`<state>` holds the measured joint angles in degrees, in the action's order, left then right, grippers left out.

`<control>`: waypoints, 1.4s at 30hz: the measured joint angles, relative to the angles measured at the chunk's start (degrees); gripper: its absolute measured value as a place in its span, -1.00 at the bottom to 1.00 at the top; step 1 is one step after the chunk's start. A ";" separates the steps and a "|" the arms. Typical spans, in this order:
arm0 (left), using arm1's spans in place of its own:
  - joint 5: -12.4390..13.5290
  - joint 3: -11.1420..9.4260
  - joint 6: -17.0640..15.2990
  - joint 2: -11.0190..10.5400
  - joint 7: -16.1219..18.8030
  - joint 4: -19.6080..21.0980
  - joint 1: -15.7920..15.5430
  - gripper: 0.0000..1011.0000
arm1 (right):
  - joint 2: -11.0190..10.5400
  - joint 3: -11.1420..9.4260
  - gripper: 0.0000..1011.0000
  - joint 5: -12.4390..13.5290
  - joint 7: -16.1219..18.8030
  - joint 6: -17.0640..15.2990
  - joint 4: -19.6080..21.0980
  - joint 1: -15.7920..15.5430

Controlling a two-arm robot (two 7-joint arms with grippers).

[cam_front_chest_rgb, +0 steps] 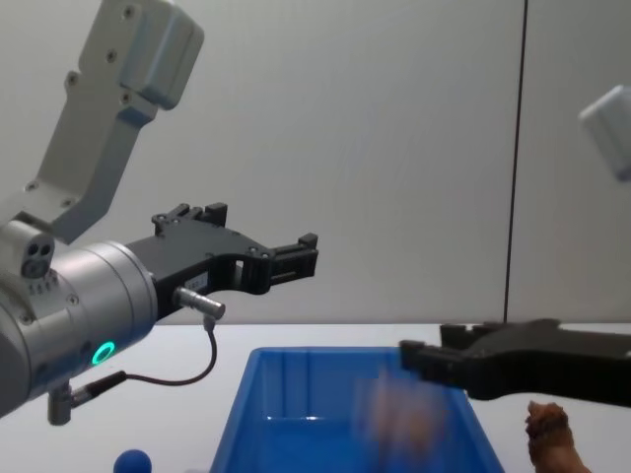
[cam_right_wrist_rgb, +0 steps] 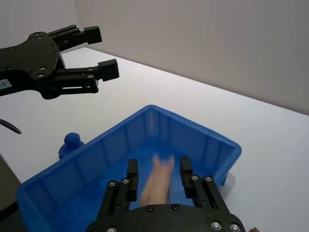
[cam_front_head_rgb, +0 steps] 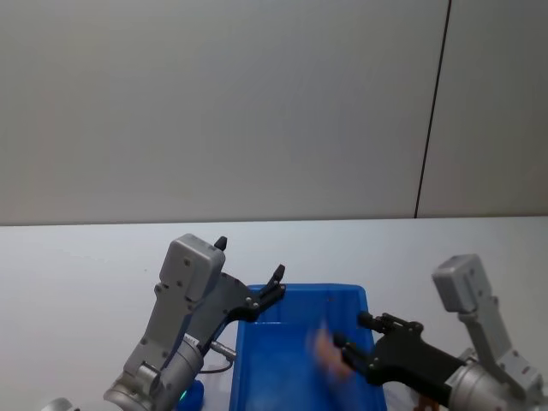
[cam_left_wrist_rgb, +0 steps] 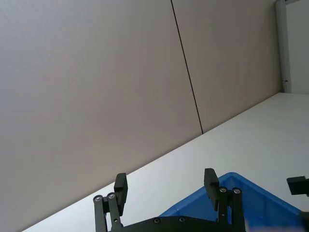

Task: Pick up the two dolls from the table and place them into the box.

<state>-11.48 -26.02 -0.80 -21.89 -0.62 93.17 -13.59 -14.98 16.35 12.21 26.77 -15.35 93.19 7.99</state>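
Right gripper [cam_front_head_rgb: 349,330] spread over the blue box [cam_front_head_rgb: 317,295]. Blurred pale pink pig doll [cam_front_head_rgb: 328,351] between its fingers, above the box interior. Left gripper [cam_right_wrist_rgb: 104,52] spread, empty, above the box's far-left corner. Reddish-brown doll [cam_front_chest_rgb: 550,434] on the tabletop [cam_front_head_rgb: 86,265], right of the box.

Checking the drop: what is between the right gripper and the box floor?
The blurred pale pink doll, just off the open right gripper; right wrist view.

The pale pink pig-like figurine [cam_right_wrist_rgb: 157,181] is a blurred smear over the bright blue plastic bin [cam_right_wrist_rgb: 96,159]. The chest view's lower edge cuts off the reddish-brown shaggy figurine [cam_front_chest_rgb: 549,434].
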 joint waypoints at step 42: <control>0.00 0.00 0.00 0.00 0.00 0.00 0.00 0.98 | -6.91 -4.17 0.98 6.66 -13.70 -0.74 5.12 -8.50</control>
<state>-11.49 -26.02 -0.80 -21.89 -0.62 93.17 -13.59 -21.89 12.19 18.87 13.07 -16.08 98.31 -0.51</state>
